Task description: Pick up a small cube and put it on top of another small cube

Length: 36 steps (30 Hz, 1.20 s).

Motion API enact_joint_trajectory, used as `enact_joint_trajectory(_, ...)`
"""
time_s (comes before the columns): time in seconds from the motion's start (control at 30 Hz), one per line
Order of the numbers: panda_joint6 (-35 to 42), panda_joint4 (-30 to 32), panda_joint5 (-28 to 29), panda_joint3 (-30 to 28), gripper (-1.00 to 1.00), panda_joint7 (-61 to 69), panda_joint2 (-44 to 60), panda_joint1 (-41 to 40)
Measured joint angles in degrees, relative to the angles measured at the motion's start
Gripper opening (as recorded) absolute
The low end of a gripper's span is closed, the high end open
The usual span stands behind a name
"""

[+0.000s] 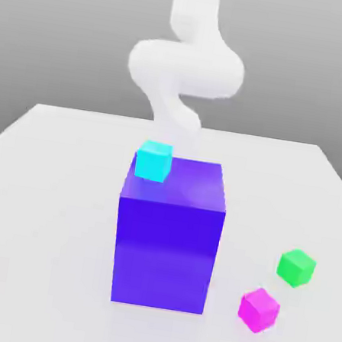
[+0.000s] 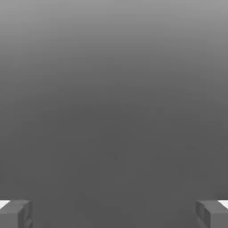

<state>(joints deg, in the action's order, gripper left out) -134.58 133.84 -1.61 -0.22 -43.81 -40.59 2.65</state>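
The gripper point(image 2: 114, 214), open and empty, should descend straight and square over the magenta cube point(image 1: 259, 311), at the blue block's point(image 1: 165, 254) four o'clock in the exterior view.

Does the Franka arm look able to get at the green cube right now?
Probably yes: the green cube sits uncovered on the table, apart from the pink cube, and the end effector is open.
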Motion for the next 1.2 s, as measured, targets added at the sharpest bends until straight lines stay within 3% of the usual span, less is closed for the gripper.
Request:
enact_joint_trajectory(0.5, -16.80, 12.36, -5.65, 4.68, 0.00, 9.21, 31.58, 12.31)
enact_joint_trajectory(0.73, -24.86, 18.19, 1.67, 6.27, 0.00, 6.33, 45.94, 17.49)
enact_joint_trajectory(0.93, -34.20, 17.19, 6.55, 3.21, 0.00, 3.17, 58.35, 20.29)
enact_joint_trajectory(0.97, -35.64, 16.86, 6.76, 2.79, -1.00, 2.98, 60.13, 20.68)
enact_joint_trajectory(1.2, -35.87, 16.81, 7.04, 2.72, -1.00, 2.76, 60.43, 20.71)
